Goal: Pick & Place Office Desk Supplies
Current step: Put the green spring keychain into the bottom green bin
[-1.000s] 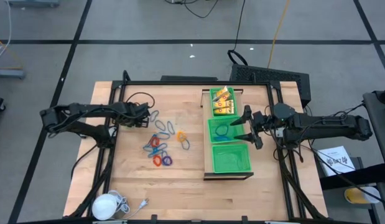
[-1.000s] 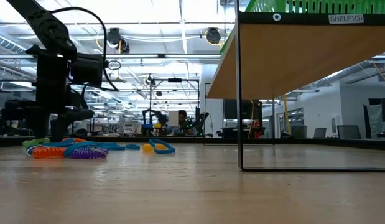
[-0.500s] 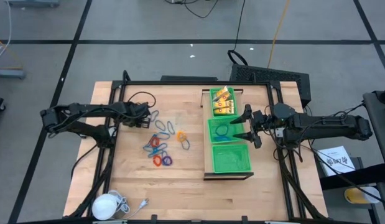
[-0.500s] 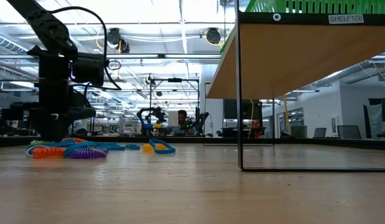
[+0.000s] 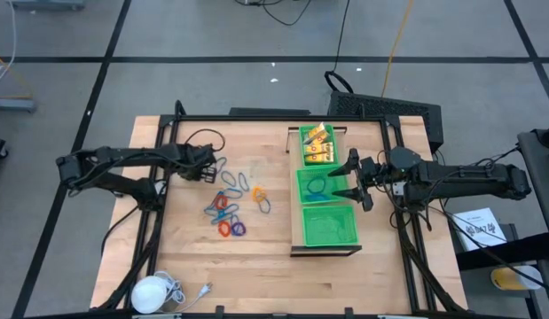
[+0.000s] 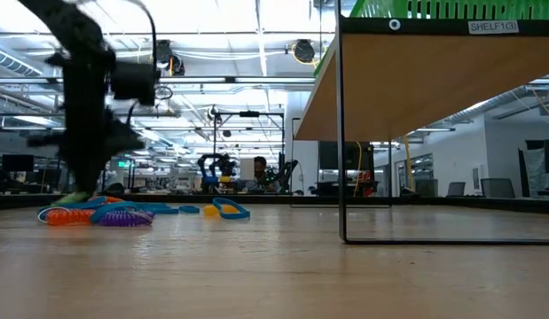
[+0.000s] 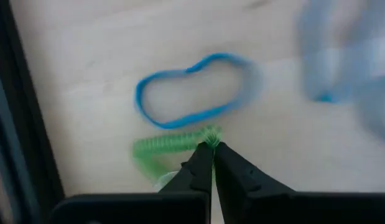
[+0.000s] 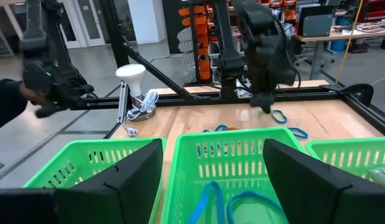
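High view: the wooden table (image 5: pixel 265 266) holds a green tray (image 5: pixel 327 226) by its right edge and a heap of thin rings (image 5: pixel 230 206) in the middle. The right gripper (image 5: pixel 356 182) waits open over the tray. Near the left edge, the left gripper (image 7: pixel 212 155) is pinched shut on a green coil ring (image 7: pixel 158 148), beside a blue ring (image 7: pixel 191 88). The coil looks light, soft and stretchy, so one loop is a good spot to pinch.

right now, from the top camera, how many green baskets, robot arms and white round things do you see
green baskets: 3
robot arms: 2
white round object: 1
total: 6
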Motion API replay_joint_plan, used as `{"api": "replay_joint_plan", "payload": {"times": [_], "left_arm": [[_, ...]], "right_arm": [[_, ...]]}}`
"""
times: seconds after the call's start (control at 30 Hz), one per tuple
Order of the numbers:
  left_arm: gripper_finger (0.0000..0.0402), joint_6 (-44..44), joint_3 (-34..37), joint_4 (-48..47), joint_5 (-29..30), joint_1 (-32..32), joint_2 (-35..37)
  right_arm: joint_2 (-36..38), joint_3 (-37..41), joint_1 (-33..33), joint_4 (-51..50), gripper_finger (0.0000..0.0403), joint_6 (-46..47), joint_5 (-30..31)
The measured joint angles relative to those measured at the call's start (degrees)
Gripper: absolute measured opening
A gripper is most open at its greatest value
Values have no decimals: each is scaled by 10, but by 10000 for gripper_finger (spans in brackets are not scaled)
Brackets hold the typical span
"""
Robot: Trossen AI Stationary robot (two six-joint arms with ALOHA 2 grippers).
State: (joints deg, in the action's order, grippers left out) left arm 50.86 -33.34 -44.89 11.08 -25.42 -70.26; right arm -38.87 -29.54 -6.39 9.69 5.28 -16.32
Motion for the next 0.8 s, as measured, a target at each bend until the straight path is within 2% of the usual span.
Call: {"api": "replay_joint_plan", "payload": {"times": [0.23,0.33,0.47,0.67,0.8], "left_arm": [[6,-47,-102,36,25,65,51],[12,-88,-139,111,37,98,63],[5,-170,-168,210,32,142,67],[14,-285,-181,400,-37,191,64],[5,-329,-183,494,-84,214,58]], "right_arm": [[-1,0,0,5,267,-9,48],[-12,0,0,23,267,-17,76],[-38,0,1,70,267,-15,74],[-99,0,1,176,267,-15,71],[-141,0,2,262,267,-15,53]]}}
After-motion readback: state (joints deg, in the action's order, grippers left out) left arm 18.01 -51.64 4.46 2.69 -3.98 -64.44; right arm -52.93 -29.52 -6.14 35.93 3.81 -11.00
